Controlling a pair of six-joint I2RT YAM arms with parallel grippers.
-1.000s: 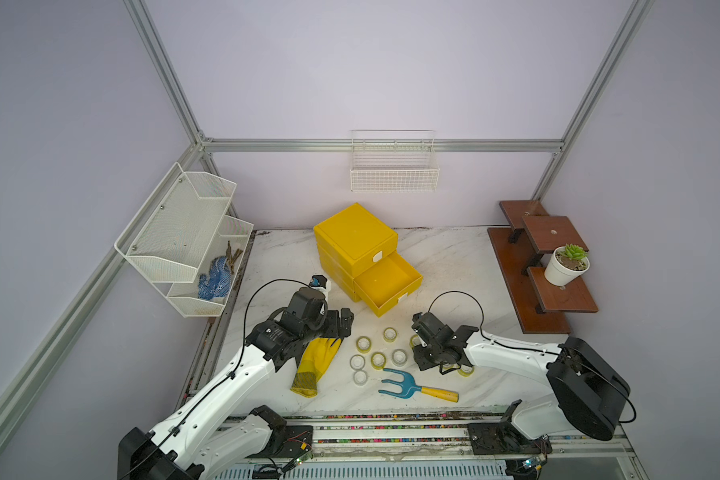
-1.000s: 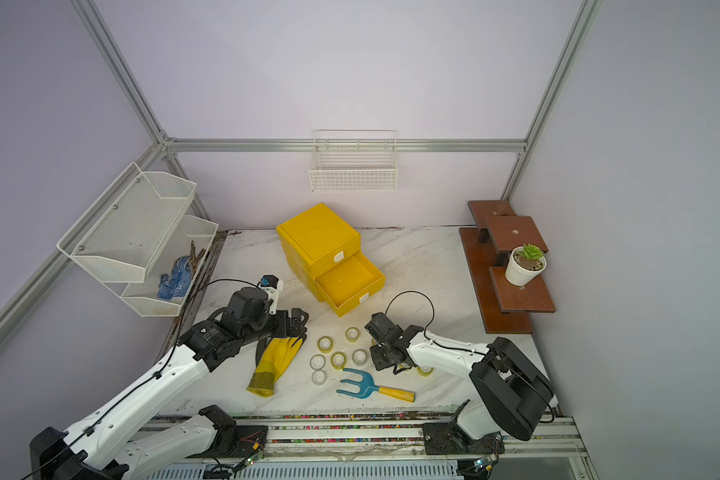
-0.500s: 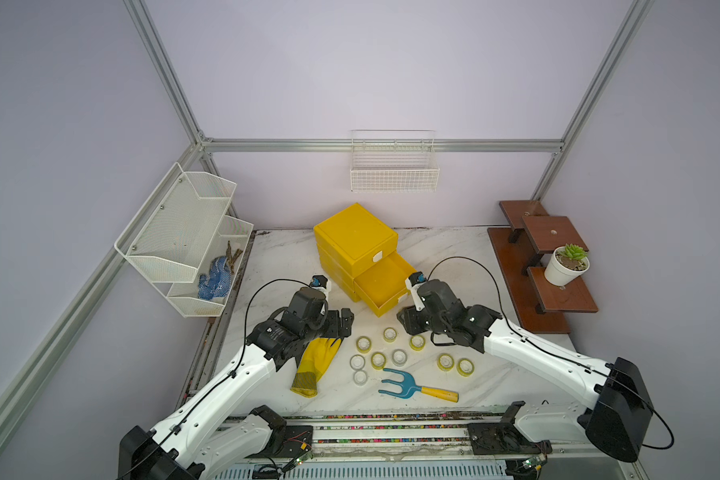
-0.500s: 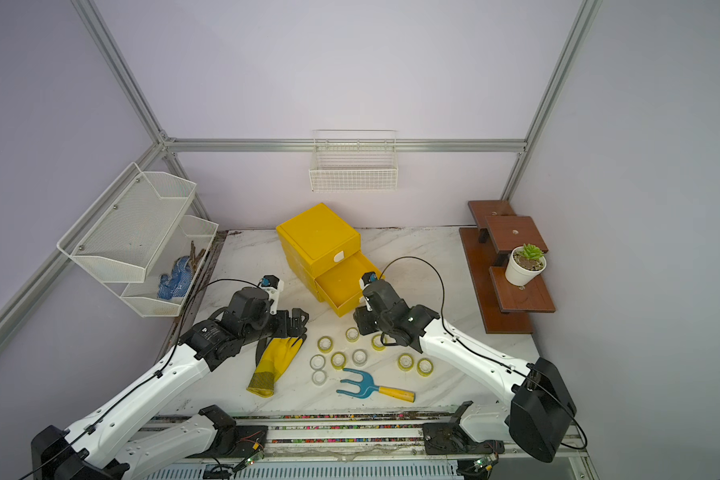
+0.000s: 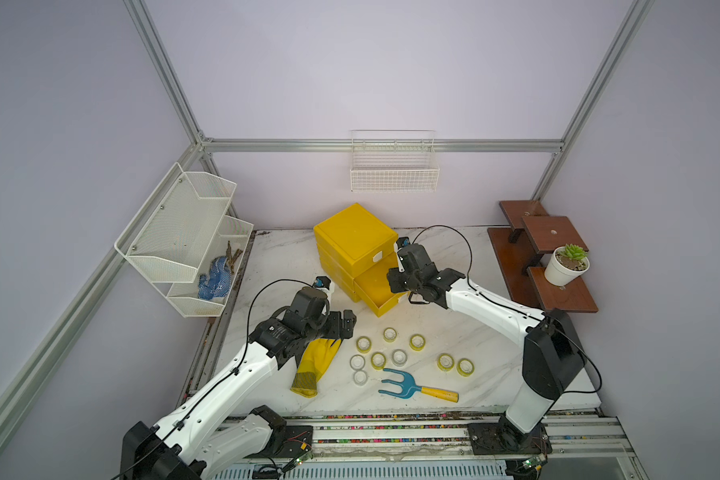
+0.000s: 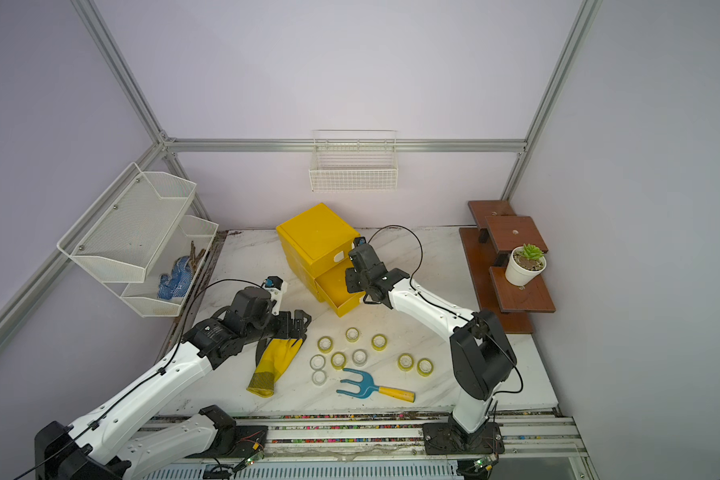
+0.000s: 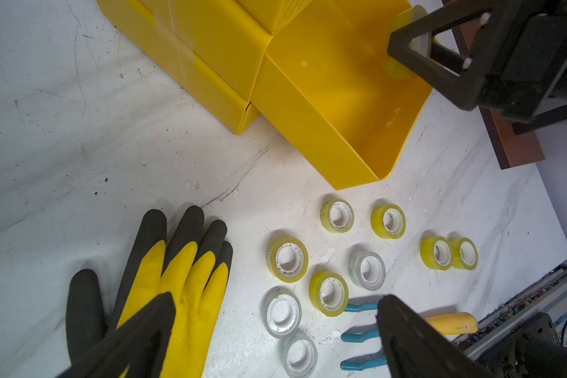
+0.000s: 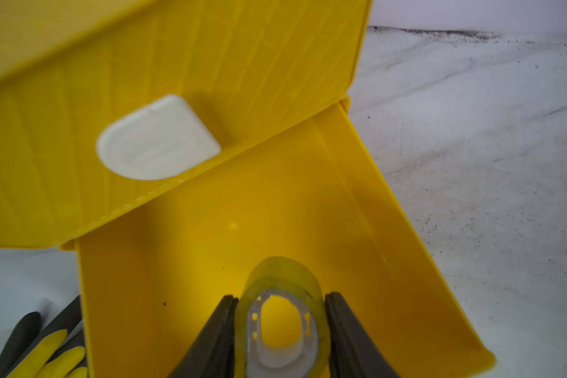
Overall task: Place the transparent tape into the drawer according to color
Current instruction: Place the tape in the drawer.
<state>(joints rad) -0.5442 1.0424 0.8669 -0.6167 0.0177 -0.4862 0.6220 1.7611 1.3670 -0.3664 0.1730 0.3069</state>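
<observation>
Yellow-green tape roll (image 8: 280, 276), 1 item: pinched between jaws of right gripper (image 8: 281, 296), over open yellow drawer (image 8: 193, 229). 9 further rolls (image 7: 270, 258) (6 yellow-green, 3 clear) lie on marble table (image 7: 79, 147). Jaws of left gripper (image 7: 277, 298) spread wide above glove (image 7: 184, 288).

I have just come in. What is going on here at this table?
The right claw holds a yellow-tinted tape roll over the open drawer of the yellow cabinet; it is not yet dropped. The left claw is open and empty, above the yellow glove. Nine rolls lie on the table, six yellow and three clear, beside a blue garden fork.
</observation>
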